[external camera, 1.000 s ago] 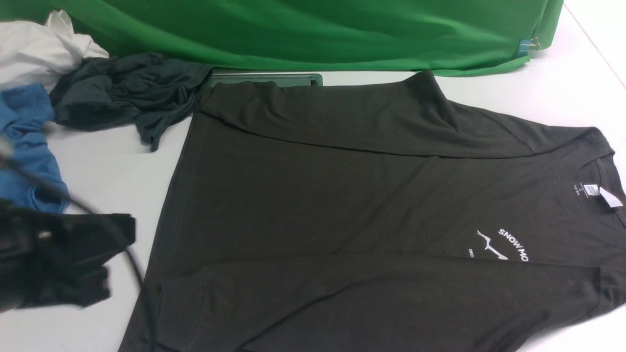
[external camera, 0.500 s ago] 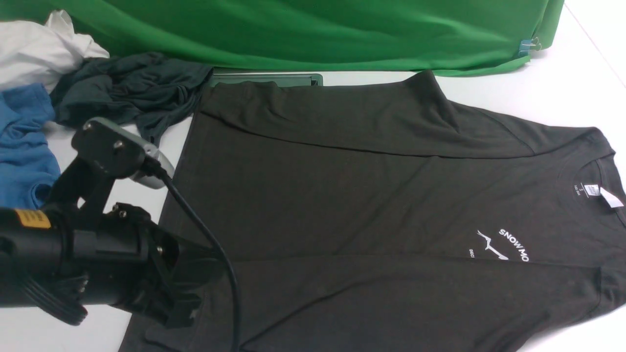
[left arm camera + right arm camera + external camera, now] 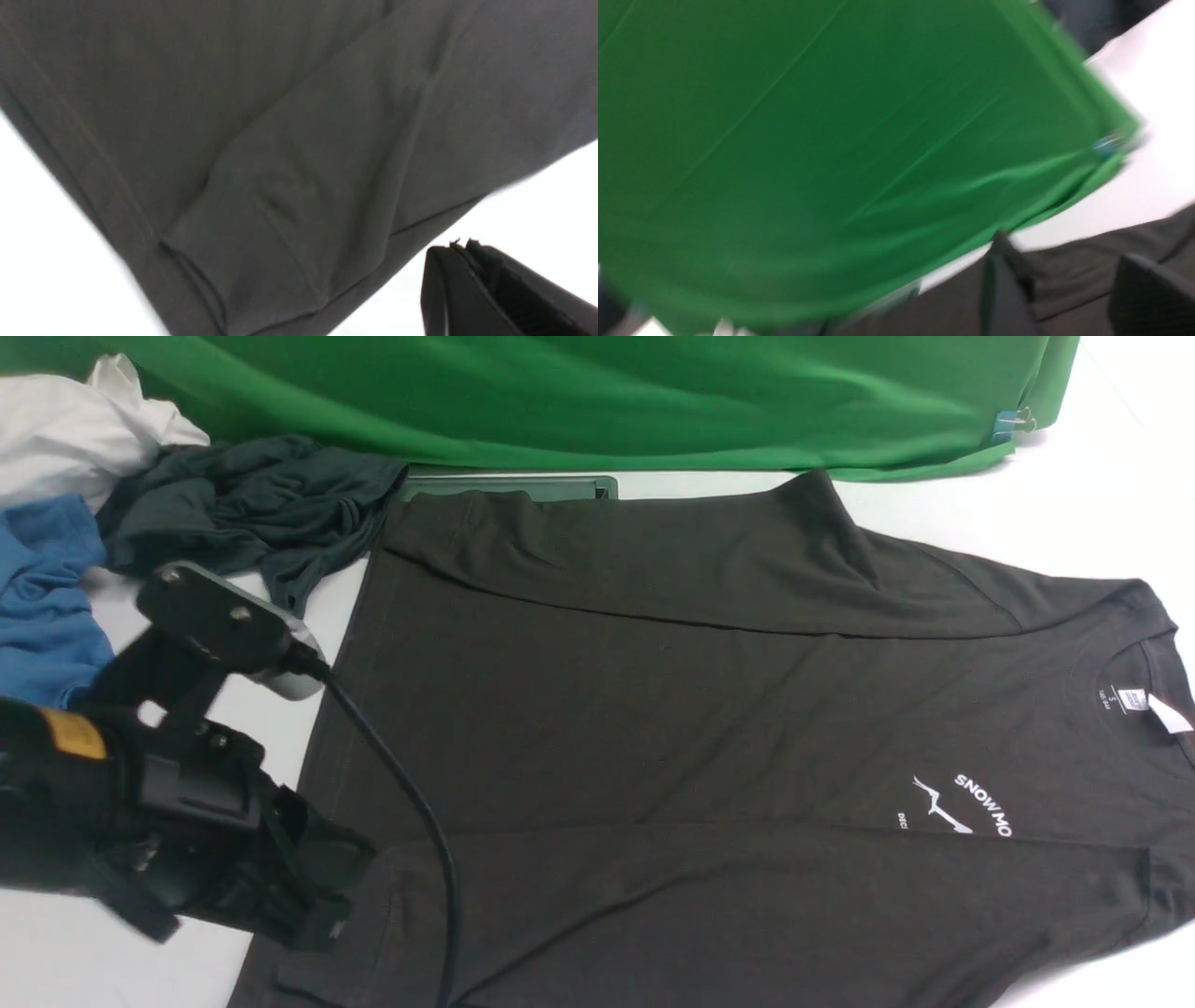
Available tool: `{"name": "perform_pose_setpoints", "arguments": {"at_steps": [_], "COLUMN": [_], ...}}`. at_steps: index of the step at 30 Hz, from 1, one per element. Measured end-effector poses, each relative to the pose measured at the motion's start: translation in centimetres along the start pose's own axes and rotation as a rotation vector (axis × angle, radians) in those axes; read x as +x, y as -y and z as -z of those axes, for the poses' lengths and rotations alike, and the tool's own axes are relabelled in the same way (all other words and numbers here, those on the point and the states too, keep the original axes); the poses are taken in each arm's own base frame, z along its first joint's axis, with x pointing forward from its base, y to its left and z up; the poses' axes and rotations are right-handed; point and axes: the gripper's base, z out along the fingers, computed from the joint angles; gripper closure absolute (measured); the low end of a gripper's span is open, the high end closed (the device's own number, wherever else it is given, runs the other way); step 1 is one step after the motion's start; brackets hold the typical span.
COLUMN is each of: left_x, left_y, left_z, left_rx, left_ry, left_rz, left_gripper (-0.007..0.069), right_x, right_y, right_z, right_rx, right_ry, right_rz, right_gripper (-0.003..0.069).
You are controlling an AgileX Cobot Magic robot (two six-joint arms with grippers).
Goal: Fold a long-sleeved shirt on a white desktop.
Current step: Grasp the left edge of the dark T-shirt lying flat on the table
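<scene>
Shirt [image 3: 709, 728] cut off at frame edge; far cuff perhaps tucked

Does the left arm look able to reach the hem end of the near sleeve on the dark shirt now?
Probably yes: the left gripper is shut, so it must open, but nothing seems to cover the cuff.

The large brownish-black long-sleeved cotton shirt [image 3: 653, 728] lay across the smooth white desktop [image 3: 1102, 513]; behind it — beyond its far sleeve — hung the green cloth backdrop [image 3: 607, 401]; left of it sat a crumpled dark grey-teal garment [image 3: 243, 509], with a crumpled blue garment [image 3: 47, 597] farther left, nearer the front.
</scene>
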Motion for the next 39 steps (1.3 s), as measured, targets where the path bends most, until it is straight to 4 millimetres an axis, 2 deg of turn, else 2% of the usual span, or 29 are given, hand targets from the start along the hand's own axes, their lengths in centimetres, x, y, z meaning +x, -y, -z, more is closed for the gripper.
{"name": "perform_pose_setpoints", "arguments": {"at_steps": [1, 3, 5, 7, 9, 10, 12, 16, 17, 18, 20, 21, 24, 28, 34, 36, 39], "left_x": [0.0, -0.1, -0.1, -0.1, 0.0, -0.1, -0.2, -0.4, -0.4, -0.4, -0.4, -0.4, -0.4, -0.2, -0.4, -0.7, -0.7], "left_y": [-0.1, -0.8, -1.2, -2.0, -2.2, -2.4, -2.6, -2.8, -2.8, -2.8, -2.9, -2.9, -3.0, -3.1, -3.8, -5.1, -7.0], "left_z": [-0.2, -1.7, -2.4, -3.9, -4.5, -5.0, -5.2, -5.3, -5.3, -5.3, -5.3, -5.3, -5.3, -5.4, -6.0, -6.4, -7.0], "left_rx": [0.0, -0.01, -0.01, -0.003, 0.0, -0.001, -0.011, -0.03, -0.033, -0.035, -0.036, -0.038, -0.054, -0.054, -0.043, -0.044, -0.035], "left_ry": [-0.01, -0.082, -0.117, -0.177, -0.199, -0.208, -0.199, -0.184, -0.184, -0.185, -0.186, -0.186, -0.184, -0.206, -0.258, -0.269, -0.279], "left_rz": [0.001, 0.017, 0.026, 0.052, 0.058, 0.063, 0.062, 0.05, 0.048, 0.046, 0.045, 0.037, 0.018, 0.006, 0.025, 0.085, 0.109], "left_gripper": [0.0605, 0.0605, 0.0605, 0.0605, 0.0605, 0.0605, 0.0605, 0.0605, 0.0605, 0.0605, 0.0605, 0.0605, 0.0605, 0.0605, 0.0605, 0.0605, 0.0589], "right_x": [0.1, -2.3, -3.2, -4.8, -5.0, -5.4, -5.3, -4.9, -4.7, -4.5, -4.4, -4.3, -4.4, -4.2, -4.0, -3.9, -3.9], "right_y": [0.0, -2.5, -3.8, -6.1, -6.7, -7.5, -8.0, -8.2, -8.1, -8.0, -7.9, -7.7, -7.4, -6.9, -6.6, -6.6, -6.6], "right_z": [-0.1, -0.3, -0.5, -1.3, -1.5, -2.1, -2.4, -3.5, -3.8, -4.2, -4.4, -4.6, -4.7, -4.3, -4.0, -4.0, -4.0], "right_rx": [0.002, -0.058, -0.091, -0.159, -0.18, -0.203, -0.234, -0.231, -0.225, -0.211, -0.201, -0.186, -0.154, -0.121, -0.102, -0.1, -0.108], "right_ry": [-0.02, -0.142, -0.267, -0.488, -0.586, -0.695, -0.789, -0.858, -0.868, -0.887, -0.896, -0.9, -0.905, -0.964, -1.027, -1.033, -1.033], "right_rz": [0.009, 0.142, 0.245, 0.378, 0.415, 0.462, 0.52, 0.554, 0.563, 0.575, 0.584, 0.605, 0.648, 0.655, 0.66, 0.66, 0.674], "right_gripper": [0.0309, 0.0216, 0.0147, 0.0061, 0.004, 0.0031, 0.0041, 0.013, 0.0178, 0.0261, 0.0333, 0.0468, 0.0599, 0.0592, 0.0447, 0.0368, 0.0327]}}
